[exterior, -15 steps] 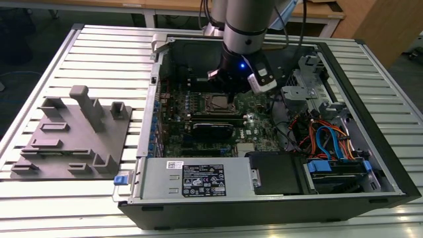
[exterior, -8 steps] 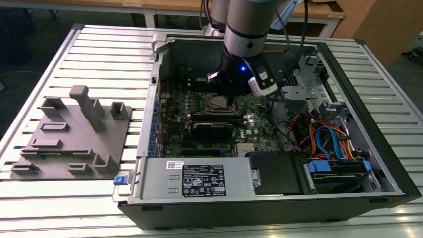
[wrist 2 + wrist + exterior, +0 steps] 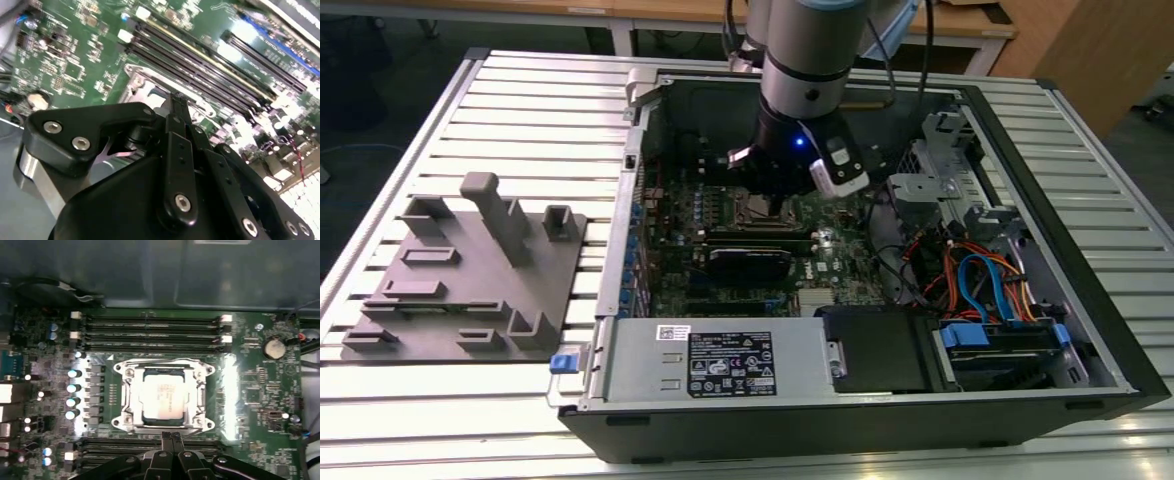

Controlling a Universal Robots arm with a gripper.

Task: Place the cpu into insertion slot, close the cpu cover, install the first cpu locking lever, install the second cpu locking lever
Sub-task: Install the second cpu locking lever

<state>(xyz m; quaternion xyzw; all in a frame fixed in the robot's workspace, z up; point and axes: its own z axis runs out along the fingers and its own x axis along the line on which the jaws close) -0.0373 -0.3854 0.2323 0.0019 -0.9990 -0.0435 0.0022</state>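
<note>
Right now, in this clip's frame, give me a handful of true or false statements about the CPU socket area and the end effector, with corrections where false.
1. The cpu sits in the socket. True.
2. The cpu cover lies flat around the chip, its cut-out showing the metal top. True.
3. The end effector holds the chip in the air. False: its fingertips are together with nothing between them, at the socket's edge, and the chip is in the socket.
4. The end effector hangs over the grey fixture plate outside the case. False: it is inside the open computer case, above the motherboard.
5. Memory slots run along two opposite sides of the socket. True.
</note>
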